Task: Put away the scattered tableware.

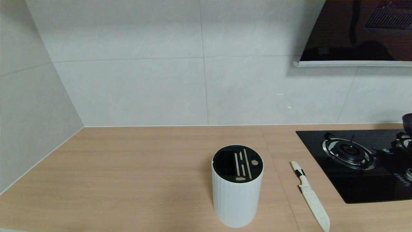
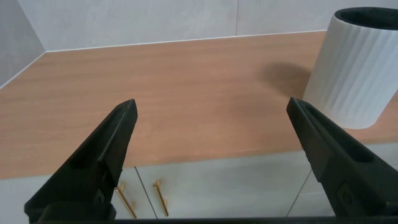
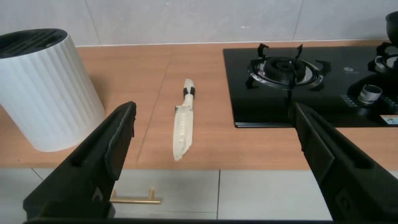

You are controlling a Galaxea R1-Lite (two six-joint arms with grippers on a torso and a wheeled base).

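Your open room is the bare wooden counter (image 1: 128,167) left of the white ribbed holder (image 1: 237,187), running to the tiled walls on the left and far sides. On the right, the black hob (image 1: 360,180) takes up the counter. The knife (image 1: 310,196) lies flat between holder and hob, apart from both, with its handle far and its blade tip close to the counter's near edge. Your left gripper (image 2: 211,109) hangs free just off that near edge, left of the holder, its fingers spread wide. Your right gripper (image 3: 212,112) is likewise wide apart and free off the near edge, facing the knife.
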